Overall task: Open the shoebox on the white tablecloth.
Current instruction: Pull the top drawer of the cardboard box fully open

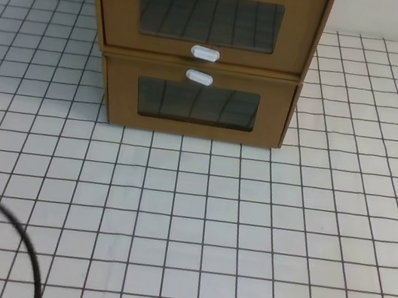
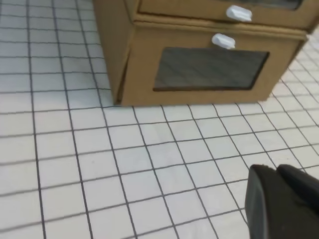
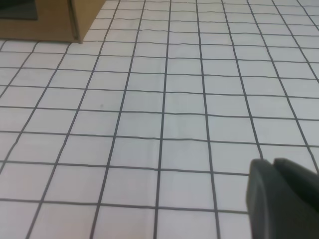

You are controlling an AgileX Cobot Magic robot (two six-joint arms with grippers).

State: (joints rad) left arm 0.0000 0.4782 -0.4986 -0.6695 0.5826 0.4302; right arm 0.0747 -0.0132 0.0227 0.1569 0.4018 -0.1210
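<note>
Shoebox (image 1: 208, 17) stacked on twin brown box (image 1: 198, 101), both at far middle of white tablecloth (image 1: 195, 217), drawers flush. Shoebox handle (image 1: 205, 54) sits below its window; twin's handle (image 1: 198, 78) above its window, just under it. Left gripper (image 2: 281, 201) near cloth's front left, well apart from shoebox, fingers together, holding nothing. Dark cable (image 1: 12, 236) trails from left arm. Right gripper (image 3: 281, 199) front right of shoebox, over bare grid, fingers fully closed, empty.
</note>
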